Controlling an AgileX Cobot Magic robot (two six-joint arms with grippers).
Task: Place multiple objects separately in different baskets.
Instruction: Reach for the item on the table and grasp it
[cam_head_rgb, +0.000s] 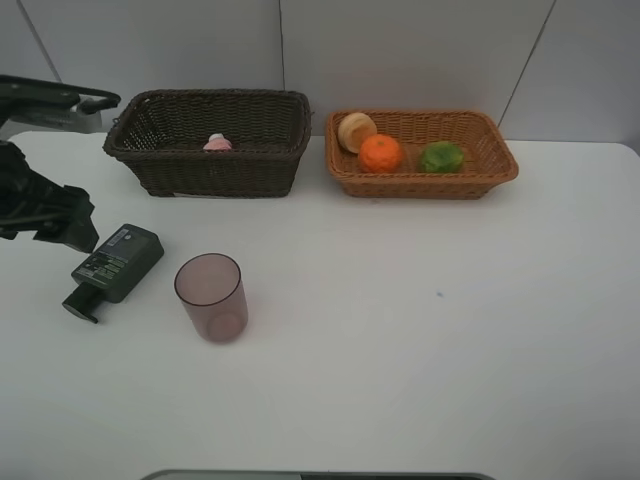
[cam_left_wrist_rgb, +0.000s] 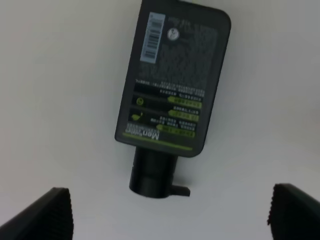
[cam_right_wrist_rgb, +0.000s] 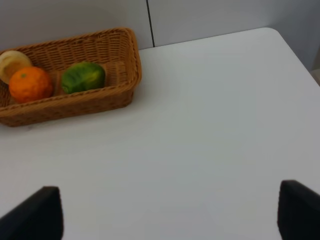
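The left claw (cam_left_wrist_rgb: 172, 214) hangs wide open over the pump end of the dark green plastic pump bottle (cam_head_rgb: 118, 262), which lies flat on the white worktop (cam_head_rgb: 420, 330) at near left, seemingly lined up for a grasp. It likely belongs in the deep dark brown wicker basket (cam_head_rgb: 230, 168). The right claw (cam_right_wrist_rgb: 170, 216), also open, hovers idle.

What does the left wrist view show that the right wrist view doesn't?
Only the left wrist view: the dark green pump bottle lying flat, barcode label up. Only the right wrist view: the tan basket holding the orange, green fruit and yellowish fruit. Both: the white table, plus an open, empty gripper: left gripper in one, right gripper in the other.
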